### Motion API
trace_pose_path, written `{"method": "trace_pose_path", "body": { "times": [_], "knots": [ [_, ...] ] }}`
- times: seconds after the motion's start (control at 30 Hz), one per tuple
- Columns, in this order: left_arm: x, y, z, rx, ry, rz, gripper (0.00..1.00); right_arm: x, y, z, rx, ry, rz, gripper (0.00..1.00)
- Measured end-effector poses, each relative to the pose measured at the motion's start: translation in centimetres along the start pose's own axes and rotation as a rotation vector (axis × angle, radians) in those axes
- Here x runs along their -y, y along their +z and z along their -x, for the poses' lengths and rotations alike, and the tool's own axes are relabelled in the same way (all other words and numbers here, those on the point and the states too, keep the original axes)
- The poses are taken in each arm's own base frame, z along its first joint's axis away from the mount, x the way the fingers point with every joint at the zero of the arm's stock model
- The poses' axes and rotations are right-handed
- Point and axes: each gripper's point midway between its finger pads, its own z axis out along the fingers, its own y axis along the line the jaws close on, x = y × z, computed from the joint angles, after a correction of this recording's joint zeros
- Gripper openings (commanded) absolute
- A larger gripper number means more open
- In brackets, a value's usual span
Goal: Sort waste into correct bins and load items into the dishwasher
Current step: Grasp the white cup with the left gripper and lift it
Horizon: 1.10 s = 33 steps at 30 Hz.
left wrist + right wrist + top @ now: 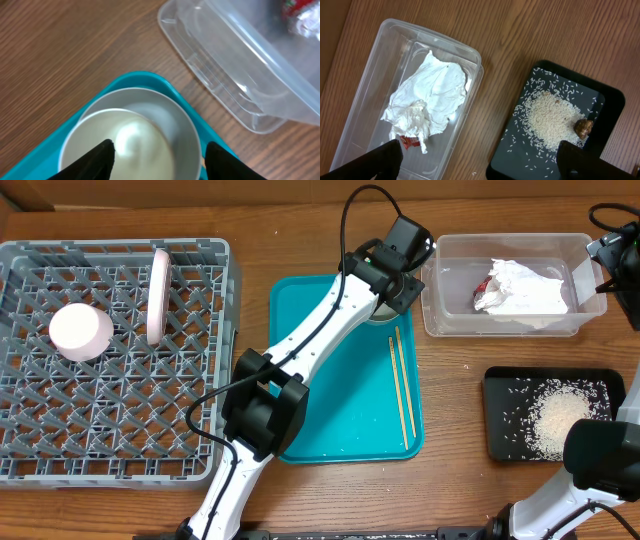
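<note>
While the left arm stretches across the teal tray (340,380) to its far right corner, its end effector (160,150) hangs right over the bowl (150,125). Its two black fingers (97,160) are spread apart, one over the inside of the bowl and one just past its right rim. I cannot tell if they touch the bowl. The bowl is grey-green and sits snug in that corner of the tray, close to the tub (450,325).

Two chopsticks (402,395) lie side by side on the right part of the teal tray, nearer than the bowl. Nothing touches them.

On the left of the counter (460,210) is the grey rack (115,246). A pink plate (158,295) stands on its edge in the far part of it. A round white cup (80,330) sits in the rack to the left of the plate.

The clear tub is at the far right. Inside it are the white napkin (525,288) and the red wrapper (487,285), touching each other.

Nearer, on the right, is the black tray (497,385). Rice (555,425) is piled in it with loose grains around. A brown scrap (583,127) rests at the edge of the pile.

The right end effector (480,147) is up high, above the wood between the tub and the black tray. Its fingers (385,160) are spread wide and hold nothing.
</note>
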Motion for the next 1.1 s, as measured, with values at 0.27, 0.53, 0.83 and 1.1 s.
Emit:
{"method": "trace_pose_path", "body": {
  "times": [0.27, 0.53, 0.83, 1.1],
  "knots": [
    [0.6, 0.0, -1.1, -0.047, 0.015, -0.017, 0.48, 0.0, 0.0, 0.0, 0.000, 0.001, 0.000, 1.00],
    [0.7, 0.4, -2.0, -0.069, 0.016, -0.018, 0.47, 0.0, 0.0, 0.0, 0.001, 0.000, 0.000, 1.00],
    [0.8, 1.3, -3.2, -0.094, 0.018, -0.019, 0.13, 0.0, 0.0, 0.0, 0.001, 0.001, 0.000, 1.00],
    [0.7, 1.3, -2.7, -0.076, -0.012, -0.016, 0.04, 0.0, 0.0, 0.0, 0.001, 0.000, 0.000, 1.00]
  ]
}}
